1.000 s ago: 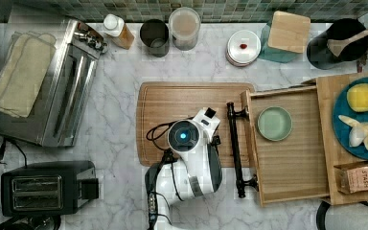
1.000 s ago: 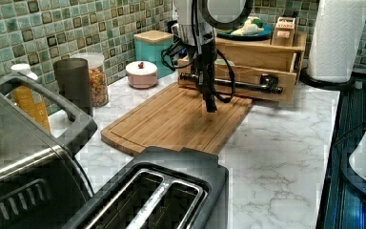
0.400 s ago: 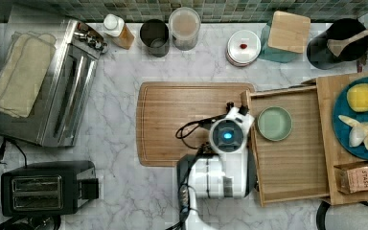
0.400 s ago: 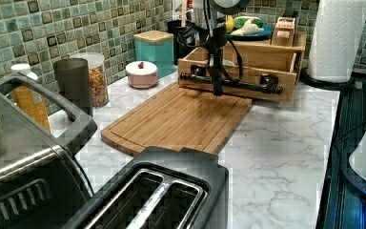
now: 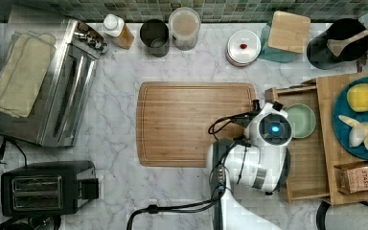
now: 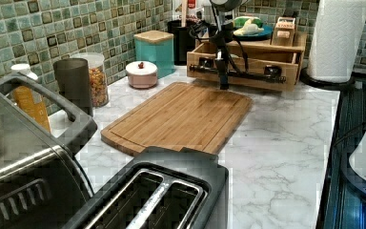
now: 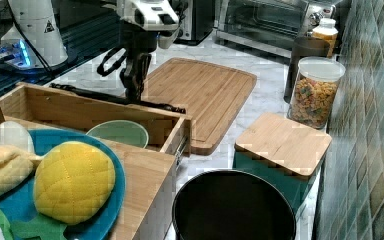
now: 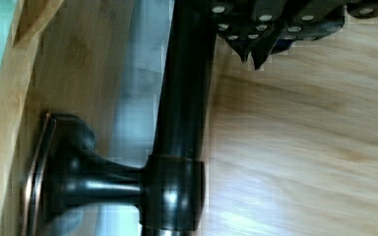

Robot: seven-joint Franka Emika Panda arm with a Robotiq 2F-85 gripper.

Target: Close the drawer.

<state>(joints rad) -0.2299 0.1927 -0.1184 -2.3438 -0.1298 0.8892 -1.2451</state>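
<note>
Drawer (image 7: 80,112) of light bamboo stands partly pulled out of its wooden organizer (image 7: 145,185) at the 3 o'clock side of the top view, on the marble surface (image 5: 120,120). A pale green bowl (image 5: 300,120) lies inside it. Its black bar handle (image 6: 238,74) faces the cutting board (image 5: 191,123), which lies toward 9 o'clock of it. The hand (image 6: 224,85) hangs upright against the handle's outer side, fingertips (image 8: 251,46) drawn together beside the bar, clamped on nothing.
</note>
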